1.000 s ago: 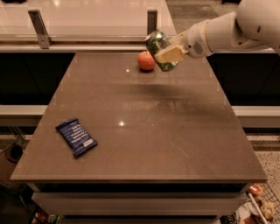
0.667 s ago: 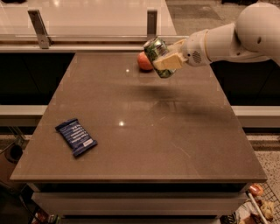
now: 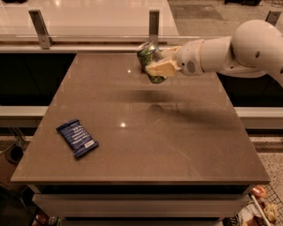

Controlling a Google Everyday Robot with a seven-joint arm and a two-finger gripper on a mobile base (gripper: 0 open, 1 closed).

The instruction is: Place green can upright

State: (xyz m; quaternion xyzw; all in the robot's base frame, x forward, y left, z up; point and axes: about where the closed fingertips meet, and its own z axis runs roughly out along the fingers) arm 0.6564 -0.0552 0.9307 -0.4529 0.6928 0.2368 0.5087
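Moved: my arm (image 3: pixel 230 50) has swung left and down in the view since a second ago, taking the can (image 3: pixel 147 53) with it. The packet (image 3: pixel 77 138) lies where it did.
Table (image 3: pixel 177 145): brown, smooth top, fills most of the view. It shows light glints and a dark shadow band under my reach.
Counter (image 3: pixel 97 13): pale surface beyond the far edge of the table, with two metal posts (image 3: pixel 153 22) standing along its front.
Arm: white, comes in from the right edge, thick rounded joint at upper right, and narrows toward the wrist over the table's far right part.
Packet: dark blue wrapper with white print, flat on the table near the left front, lying at a slant to the edges, well apart from the can.
Gripper (image 3: pixel 154 62): over the far middle of the table, pointing left. My two cream fingers (image 3: pixel 160 68) are closed onto the can's sides, one in front and one behind it.
Can: green with pale markings, held in my grip in the air above the far middle of the table, not touching the top. It is tilted, silver end up and toward the left, lower end toward the right.
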